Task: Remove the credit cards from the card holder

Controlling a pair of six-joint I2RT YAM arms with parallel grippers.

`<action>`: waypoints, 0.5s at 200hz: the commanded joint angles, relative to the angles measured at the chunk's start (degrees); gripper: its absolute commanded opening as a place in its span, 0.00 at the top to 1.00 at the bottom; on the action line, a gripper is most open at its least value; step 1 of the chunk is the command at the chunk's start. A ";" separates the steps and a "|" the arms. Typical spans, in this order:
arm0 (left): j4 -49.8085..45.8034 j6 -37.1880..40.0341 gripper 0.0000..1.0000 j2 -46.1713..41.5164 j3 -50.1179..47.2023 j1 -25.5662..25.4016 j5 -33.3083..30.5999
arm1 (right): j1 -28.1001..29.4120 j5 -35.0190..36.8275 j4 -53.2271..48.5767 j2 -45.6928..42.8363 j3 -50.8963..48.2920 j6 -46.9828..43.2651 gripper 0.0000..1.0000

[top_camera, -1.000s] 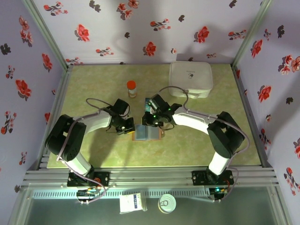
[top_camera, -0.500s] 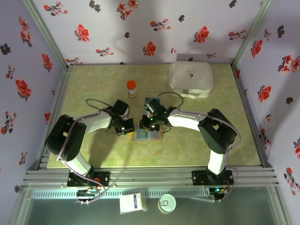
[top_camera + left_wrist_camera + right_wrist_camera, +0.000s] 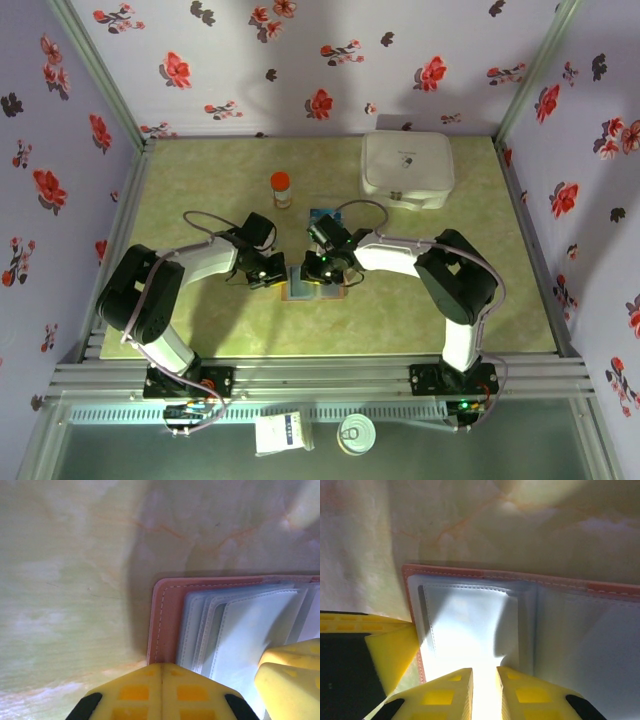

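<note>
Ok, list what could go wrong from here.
The left gripper sits only at a corner of the wallet, so a pull may drag the whole wallet along. The right gripper sits over a soft pocket, so it may pinch the pocket rather than a card.

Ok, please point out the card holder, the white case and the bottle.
card holder (image 3: 240, 630), left wrist view, on its blue-grey pocket panel
white case (image 3: 407, 168), top external view, middle of its lid
bottle (image 3: 282, 190), top external view, just under its orange cap

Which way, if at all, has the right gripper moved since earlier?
Yes: the right gripper shifted toward the near edge, away from the white rounded case.
</note>
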 commanded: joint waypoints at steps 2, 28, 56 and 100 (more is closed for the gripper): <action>-1.47 1.74 0.97 1.14 -0.02 -0.09 -1.80 | 0.15 3.70 -4.01 -1.46 0.69 -1.18 0.79; -1.56 1.84 0.97 1.28 0.15 -0.09 -1.79 | -0.15 3.65 -3.39 -1.92 -0.29 -1.20 0.79; -1.71 1.87 0.97 0.98 0.59 0.03 -1.83 | -0.71 2.77 -1.36 -2.61 -1.83 -0.71 0.79; -2.19 1.82 0.98 0.67 1.20 0.00 -2.15 | -2.15 -0.25 4.44 -3.22 -5.50 0.84 0.81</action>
